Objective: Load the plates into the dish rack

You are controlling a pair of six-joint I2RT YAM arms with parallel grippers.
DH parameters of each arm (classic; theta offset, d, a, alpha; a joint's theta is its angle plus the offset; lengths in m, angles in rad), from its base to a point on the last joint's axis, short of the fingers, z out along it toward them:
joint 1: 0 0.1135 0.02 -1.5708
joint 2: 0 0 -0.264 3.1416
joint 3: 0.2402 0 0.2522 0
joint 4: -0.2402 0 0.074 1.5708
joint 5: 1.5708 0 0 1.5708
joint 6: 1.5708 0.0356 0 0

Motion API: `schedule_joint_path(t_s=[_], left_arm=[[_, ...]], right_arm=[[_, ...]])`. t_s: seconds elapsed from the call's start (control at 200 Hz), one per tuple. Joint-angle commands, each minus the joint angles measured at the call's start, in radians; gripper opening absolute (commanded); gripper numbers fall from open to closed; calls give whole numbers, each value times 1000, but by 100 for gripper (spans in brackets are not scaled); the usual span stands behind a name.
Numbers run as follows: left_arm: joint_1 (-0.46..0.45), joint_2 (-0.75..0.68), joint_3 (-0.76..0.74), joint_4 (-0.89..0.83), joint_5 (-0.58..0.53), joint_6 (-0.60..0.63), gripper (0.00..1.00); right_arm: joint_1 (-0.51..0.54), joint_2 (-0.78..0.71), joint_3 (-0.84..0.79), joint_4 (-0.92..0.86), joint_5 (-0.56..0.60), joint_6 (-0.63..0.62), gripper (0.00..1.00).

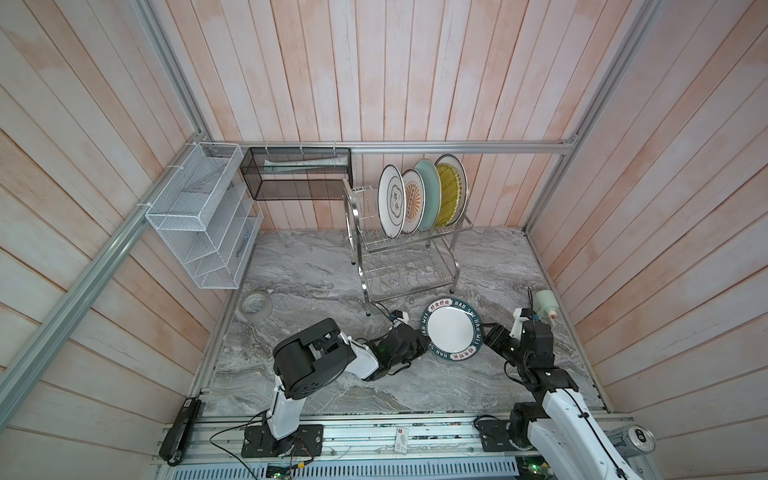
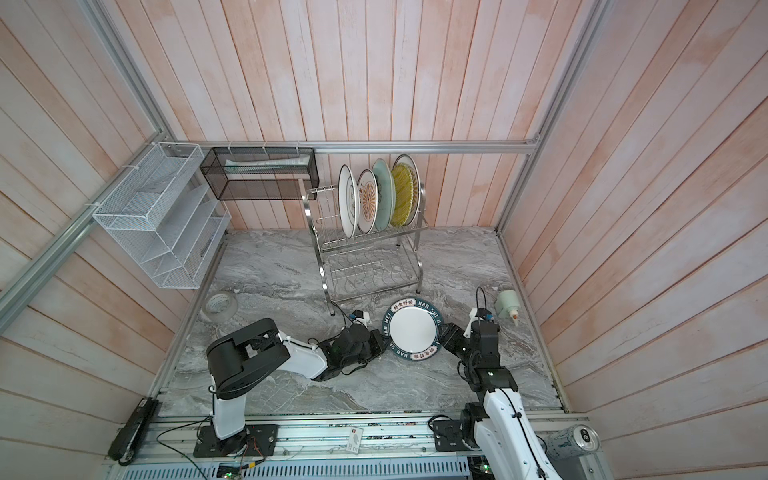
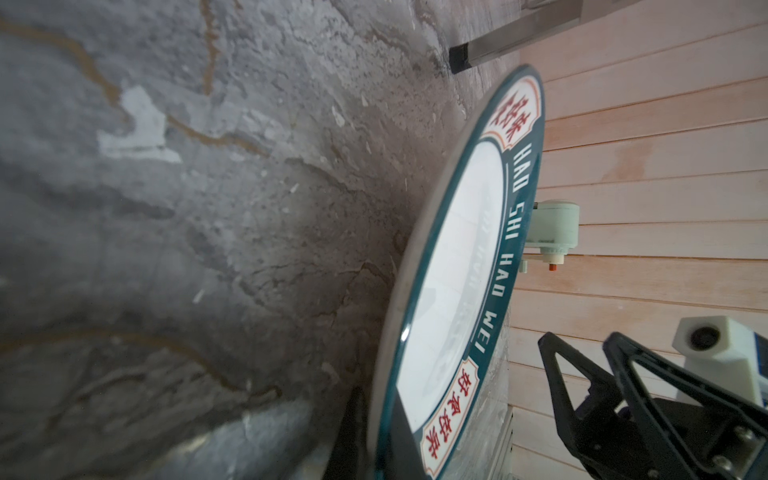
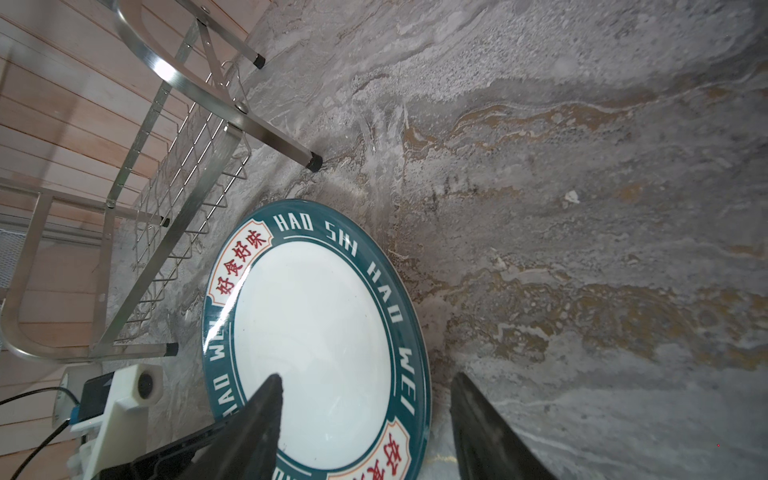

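Grey marble-look tabletop (image 1: 311, 266): dish rack (image 1: 409, 270) stands on it nr back; tape roll (image 1: 256, 306) flat, left side; pale green bottle (image 1: 545, 303) by right edge; lettered plate (image 1: 453, 328) just in front of rack, can't tell if resting.

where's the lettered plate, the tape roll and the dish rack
lettered plate (image 1: 452, 330): in a top view, white centre
tape roll (image 1: 255, 315): in a top view, near side
dish rack (image 1: 407, 275): in a top view, lower tier

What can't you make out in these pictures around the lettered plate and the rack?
- Rearmost rack plate: pattern hidden by the yellow plate, both top views.
- Left gripper: tips cut off by the left wrist view's edge, covered by the lettered plate.
- Black basket contents: too small, top views.
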Motion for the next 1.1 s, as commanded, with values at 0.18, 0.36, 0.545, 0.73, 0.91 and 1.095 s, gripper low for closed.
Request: schedule_joint_path(t_s=[0.18,0.36,0.545,0.73,0.91,1.095], left_arm=[[-2,-36,-22,-27,94,114,0],[-1,-109,-8,-79,97,189,0],[0,-209,22,-189,60,303,0],[5,-310,5,-230,16,353,0],[37,-430,-74,-205,-12,331,0],[135,-551,-150,-220,13,331,0]], right_arm=[[-19,-75,74,-40,20,-25,63],[-27,-118,111,-88,64,-20,63],[-32,-167,125,-120,115,-12,67],[-34,-180,128,-115,90,-8,70],[-33,-212,115,-62,3,-24,69],[-34,-209,108,-6,-112,-15,69]])
